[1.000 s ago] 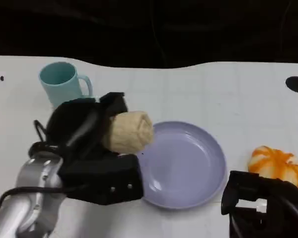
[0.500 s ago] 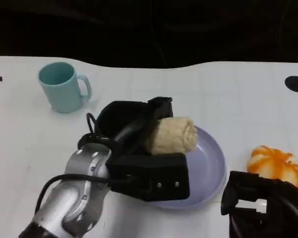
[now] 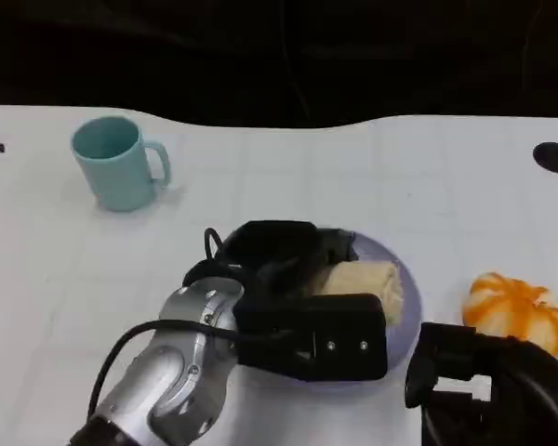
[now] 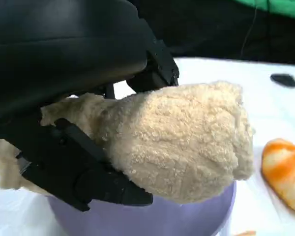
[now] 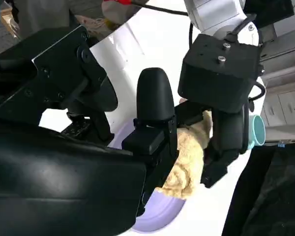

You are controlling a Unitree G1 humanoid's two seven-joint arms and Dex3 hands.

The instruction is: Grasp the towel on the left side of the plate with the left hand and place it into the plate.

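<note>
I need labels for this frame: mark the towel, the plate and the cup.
towel (image 3: 367,283), head view, on its exposed rolled end.
plate (image 3: 406,302), head view, on its bare right rim.
cup (image 3: 112,172), head view, on its outer wall.

Silver forearm (image 3: 167,372), black cable (image 3: 130,339), boxy black screw-studded robot hand (image 3: 302,316).
</note>
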